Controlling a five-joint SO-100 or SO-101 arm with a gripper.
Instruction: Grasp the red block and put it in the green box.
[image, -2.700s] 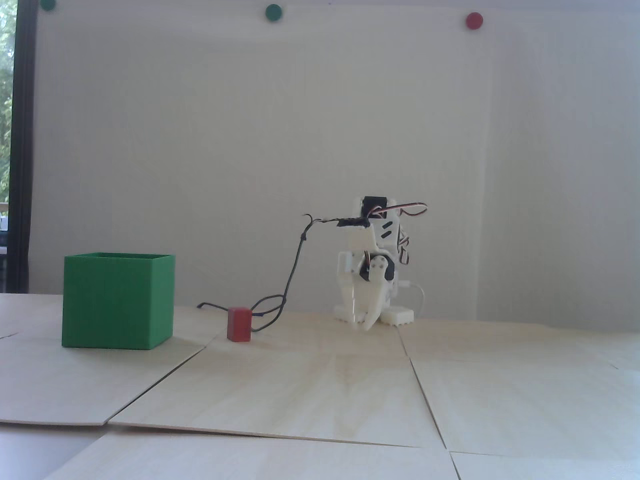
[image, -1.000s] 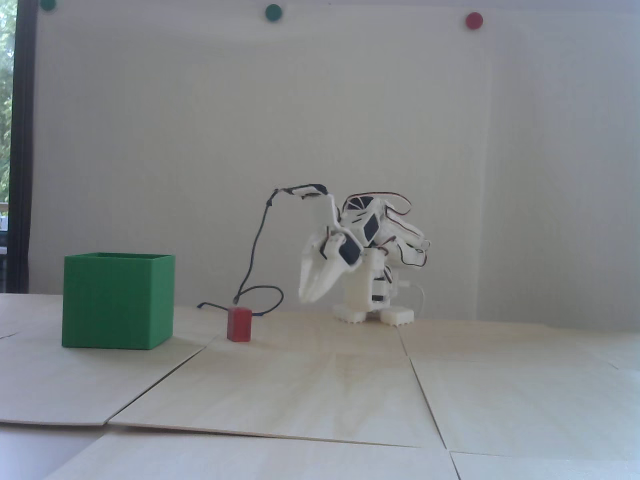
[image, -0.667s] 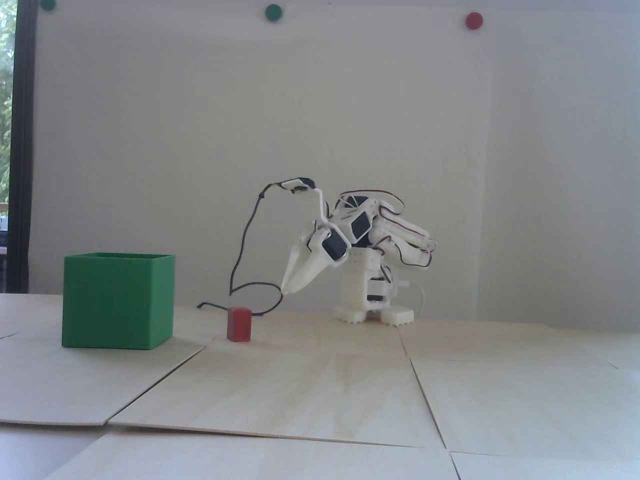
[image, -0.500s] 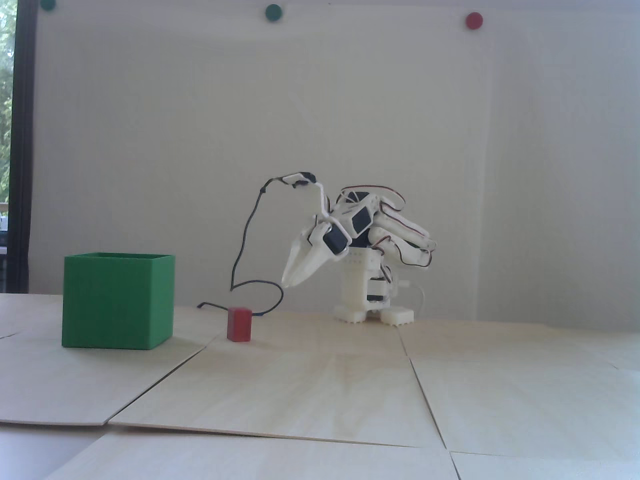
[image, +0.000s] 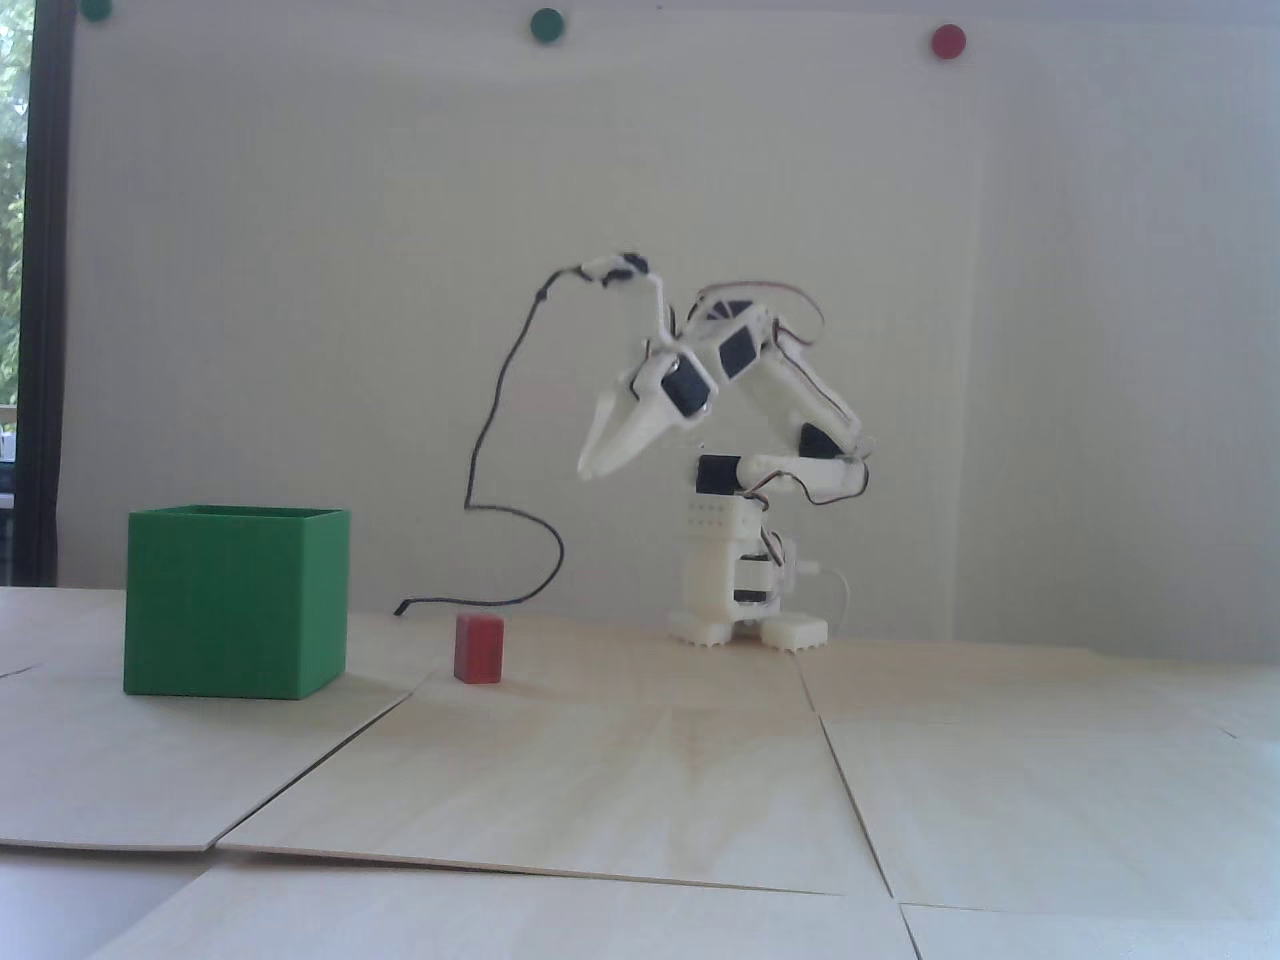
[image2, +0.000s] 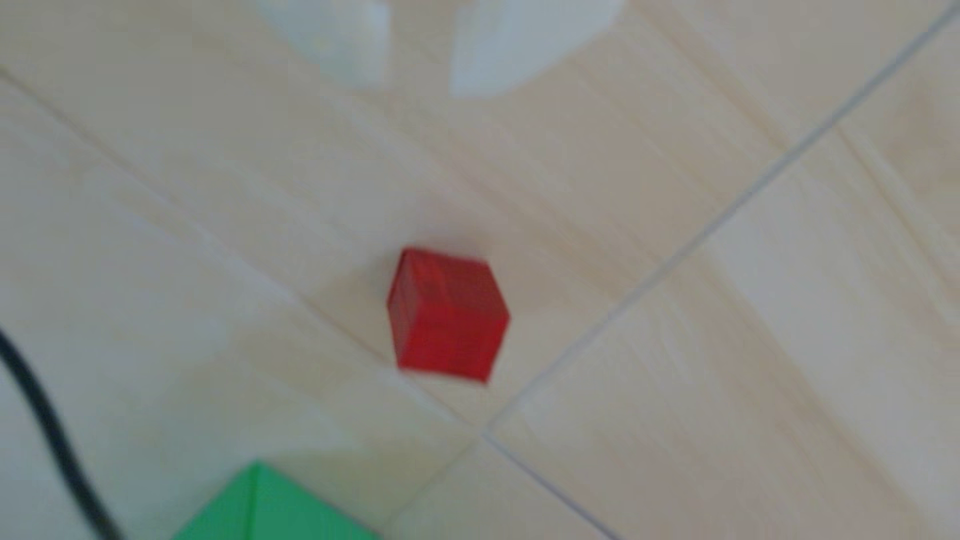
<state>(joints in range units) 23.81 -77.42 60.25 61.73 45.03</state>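
Note:
The red block (image: 478, 648) stands upright on the wooden table, a short way right of the green box (image: 235, 600) in the fixed view. My white gripper (image: 590, 468) hangs in the air well above and to the right of the block, pointing down-left. In the blurred wrist view the block (image2: 447, 316) lies mid-frame on bare wood, below the gripper (image2: 418, 85). A narrow gap shows between its fingertips (image2: 358, 57), with nothing in it. Only one corner of the green box (image2: 270, 511) shows at the bottom edge.
A black cable (image: 500, 420) loops from the wrist down to the table behind the block and shows at the wrist view's left edge (image2: 47, 426). The arm's base (image: 745, 610) stands at the back. Seams (image: 840, 780) divide the table panels.
The arm has unfolded from its low crouch and turned left. In the last half second the gripper rose well above the table, drawing the cable loop up with it. Block and box have not moved.

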